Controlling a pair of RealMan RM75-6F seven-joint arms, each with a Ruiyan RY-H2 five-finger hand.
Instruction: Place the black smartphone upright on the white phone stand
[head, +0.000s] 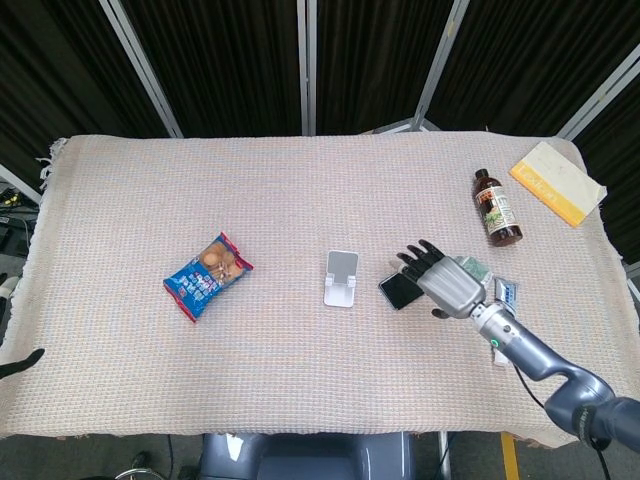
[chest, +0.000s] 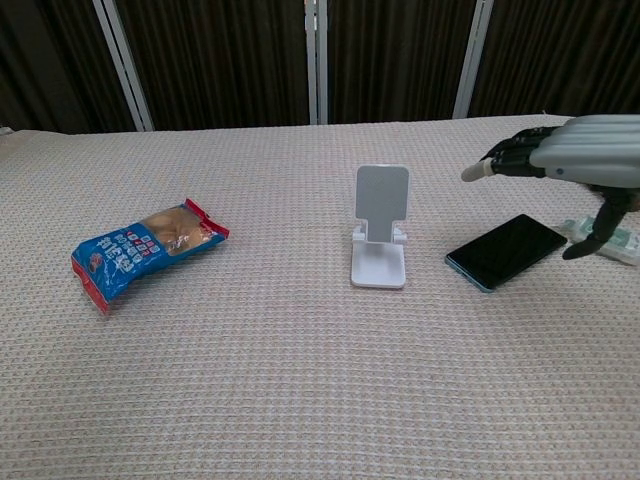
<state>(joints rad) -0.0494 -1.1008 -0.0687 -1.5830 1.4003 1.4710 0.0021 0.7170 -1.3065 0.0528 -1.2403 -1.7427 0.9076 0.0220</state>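
The black smartphone (chest: 506, 251) lies flat on the woven tablecloth (head: 150, 190), just to the right of the white phone stand (chest: 381, 236), which stands upright near the table's middle with bare cloth in front of it and behind it. The right hand (head: 447, 281) hovers over the phone's far end, released, its fingers (chest: 497, 160) spread and reaching toward the stand with nothing in them; in the chest view the hand is above the phone, not touching it. Of the left hand (head: 22, 364) only a dark tip shows at the near left edge of the table, so whether it is clenched or released I cannot tell. A blue snack packet (head: 206, 274) lies well to the left, wide bare cloth between it and the stand. A brown bottle (head: 496, 207) and a yellow-edged book (head: 557, 182) lie near the far right edge, and a toothpaste tube (head: 508, 293) shows just beside the right wrist.
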